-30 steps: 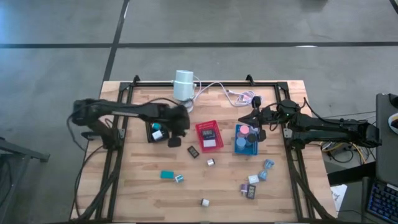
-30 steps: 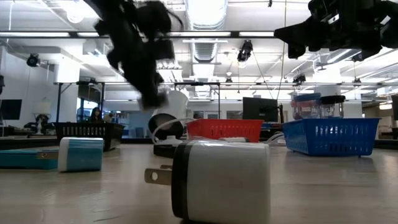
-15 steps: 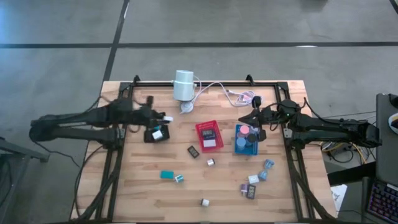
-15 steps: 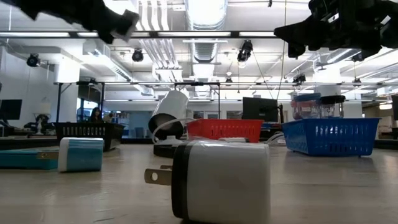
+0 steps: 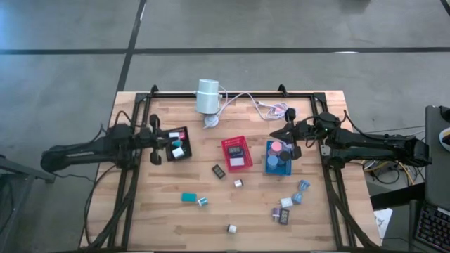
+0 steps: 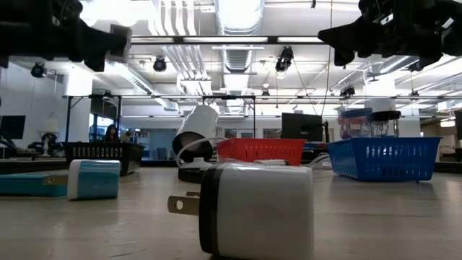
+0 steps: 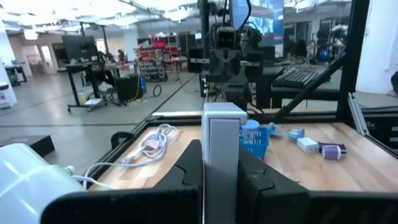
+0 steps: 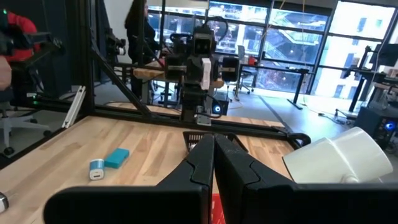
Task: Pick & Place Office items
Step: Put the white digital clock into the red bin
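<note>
While the left gripper [image 5: 171, 136] hangs raised at the left rim of the black tray [image 5: 184, 131], its fingers [image 7: 186, 168] pinch a white block [image 7: 221, 149] that stands upright between them. Inside the tray, just beyond those fingertips, lie a teal piece [image 5: 177, 144] and a white piece [image 5: 178, 152]. Across the table, the right gripper [image 5: 288, 133] is poised above the far edge of the blue tray [image 5: 268, 163], its fingers [image 8: 202, 163] pressed together with nothing between them; pink and blue round discs [image 5: 277, 147] rest in that tray directly beside it. Between the two grippers sits the red tray [image 5: 228, 146], holding a dark piece [image 5: 235, 150] and a white piece [image 5: 239, 161]. Well apart from both grippers, loose items are scattered over the wooden table [image 5: 162, 218]: a teal block [image 5: 188, 197], a white plug adapter [image 6: 256, 209], a black block [image 5: 219, 171], and a cluster of small pieces [image 5: 288, 204] nearer the right arm. Behind the left gripper lies a white cylinder [image 5: 207, 96] with its cable [image 5: 246, 98].
</note>
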Controlling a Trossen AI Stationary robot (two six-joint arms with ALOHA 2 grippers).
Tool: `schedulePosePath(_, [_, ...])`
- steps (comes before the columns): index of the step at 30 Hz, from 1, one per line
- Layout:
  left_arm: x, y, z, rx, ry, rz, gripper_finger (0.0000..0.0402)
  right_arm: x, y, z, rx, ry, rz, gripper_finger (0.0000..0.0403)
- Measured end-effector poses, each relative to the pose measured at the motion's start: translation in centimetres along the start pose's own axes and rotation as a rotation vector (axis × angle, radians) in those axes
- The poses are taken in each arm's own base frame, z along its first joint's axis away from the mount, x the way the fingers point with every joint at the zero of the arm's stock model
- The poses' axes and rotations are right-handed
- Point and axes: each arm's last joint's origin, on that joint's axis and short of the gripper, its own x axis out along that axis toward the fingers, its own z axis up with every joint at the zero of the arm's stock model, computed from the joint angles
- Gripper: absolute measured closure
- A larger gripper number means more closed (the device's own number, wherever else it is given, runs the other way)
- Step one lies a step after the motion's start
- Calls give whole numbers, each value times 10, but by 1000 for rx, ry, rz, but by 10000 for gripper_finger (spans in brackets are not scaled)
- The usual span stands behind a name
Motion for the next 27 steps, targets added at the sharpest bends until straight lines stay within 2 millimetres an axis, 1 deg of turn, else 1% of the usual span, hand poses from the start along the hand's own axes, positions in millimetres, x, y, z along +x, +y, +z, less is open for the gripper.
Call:
schedulePosePath(5, [-5,-2,-17,-2,-26,-6,370,0,0,0,13,1,0,394])
schedulePosePath(12, [-10,-4,-28,4,-62,-30,370,0,0,0,13,2,0,394])
schedulePosePath(24, [-12,-5,-27,3,-89,-40,370,0,0,0,14,2,0,394])
schedulePosePath(27, [-11,-2,-25,-37,-91,28,370,0,0,0,18,2,0,394])
